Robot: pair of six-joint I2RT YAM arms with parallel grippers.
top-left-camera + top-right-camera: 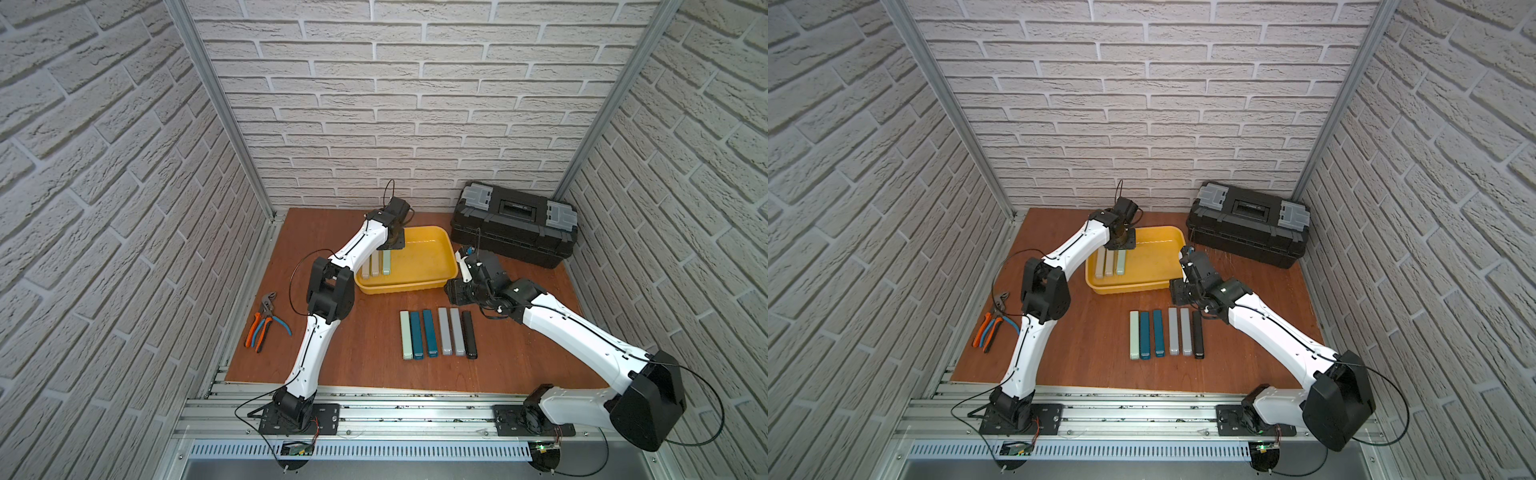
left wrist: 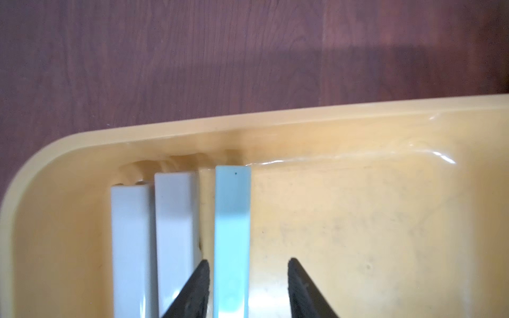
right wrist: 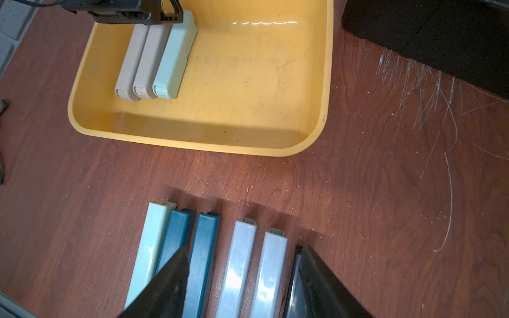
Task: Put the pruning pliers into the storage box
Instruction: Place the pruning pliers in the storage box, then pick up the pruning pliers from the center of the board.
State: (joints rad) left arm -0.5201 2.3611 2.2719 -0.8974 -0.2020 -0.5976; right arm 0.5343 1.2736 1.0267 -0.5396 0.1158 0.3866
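The storage box (image 1: pixel 424 257), a shallow yellow tray, holds three bars side by side at its left end: two beige bars (image 1: pixel 370 266) and a mint bar (image 1: pixel 386 264). My left gripper (image 2: pixel 248 263) hangs over the far end of the mint bar (image 2: pixel 232 220). Its jaws stand apart on either side of the bar, with a gap on one side. Several more bars lie in a row (image 1: pixel 436 332) on the table: mint, two teal, two grey, one black. My right gripper (image 3: pixel 242 249) is open above the row's far end, holding nothing.
A black toolbox (image 1: pixel 515 232) with grey latches stands at the back right, close to the tray. Orange-handled and blue-handled pliers (image 1: pixel 264 324) lie at the left edge of the table. Brick-patterned walls enclose three sides.
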